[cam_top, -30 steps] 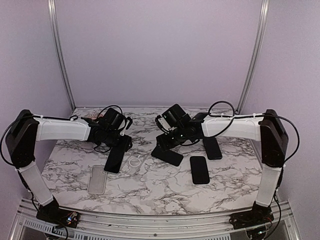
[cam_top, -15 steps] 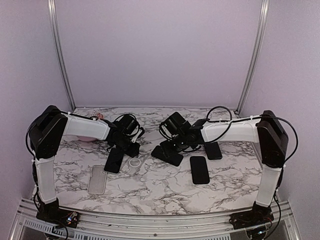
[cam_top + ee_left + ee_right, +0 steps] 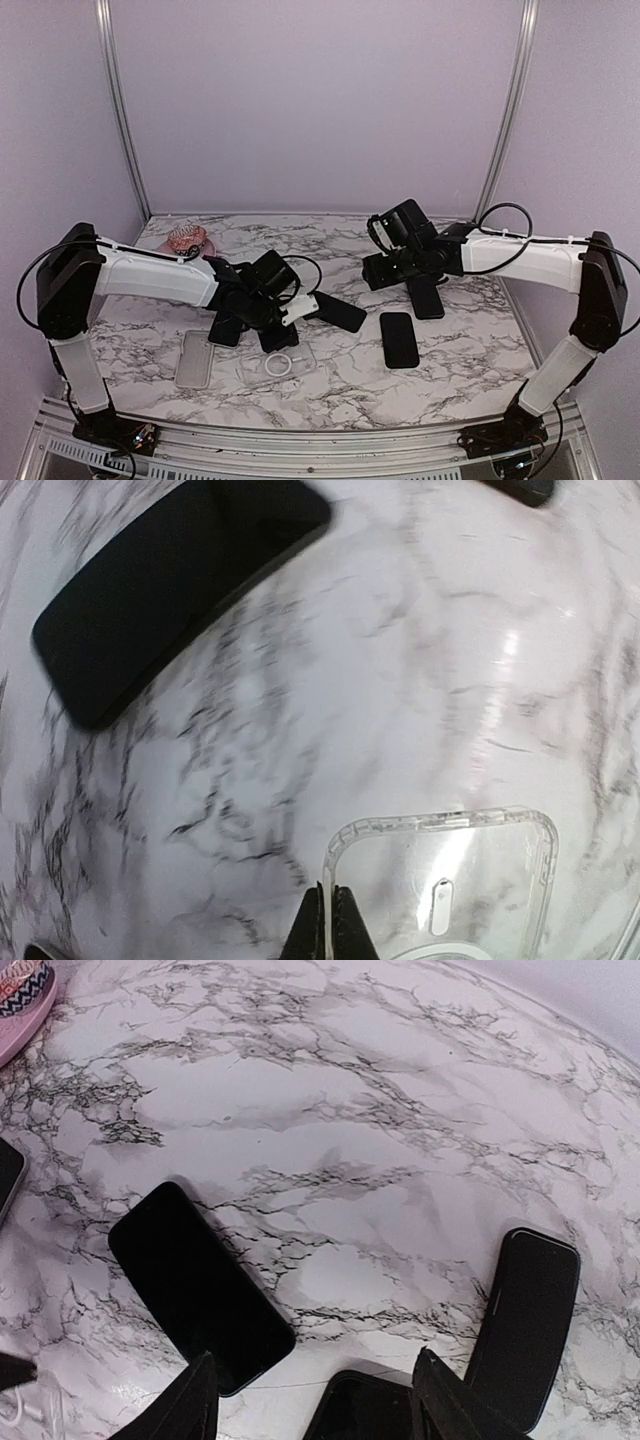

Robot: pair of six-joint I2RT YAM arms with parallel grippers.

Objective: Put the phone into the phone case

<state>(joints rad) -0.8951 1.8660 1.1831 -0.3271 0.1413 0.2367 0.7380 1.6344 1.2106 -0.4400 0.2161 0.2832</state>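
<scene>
A clear phone case point(image 3: 278, 366) with a white ring lies near the table's front centre. My left gripper point(image 3: 281, 342) is shut on its thin rim; in the left wrist view the jaws point(image 3: 333, 925) pinch the edge of the case point(image 3: 450, 880) next to a rounded corner. A black phone point(image 3: 338, 312) lies flat just right of that gripper, also seen in the left wrist view point(image 3: 180, 590). My right gripper point(image 3: 385, 268) hovers open at the back right, holding nothing. Its fingers point(image 3: 190, 1400) straddle bare table between that phone point(image 3: 200, 1285) and another phone point(image 3: 370, 1405).
Several black phones lie on the marble table: one under my left arm point(image 3: 224, 328), two at the right point(image 3: 400, 338) point(image 3: 425, 296). A second clear case point(image 3: 195, 358) lies at the front left. A pink bowl point(image 3: 187, 240) sits at the back left.
My left gripper came forward and shut on the ringed clear case, which slid toward the front edge. My right arm pulled back to the right, away from the centre phone.
</scene>
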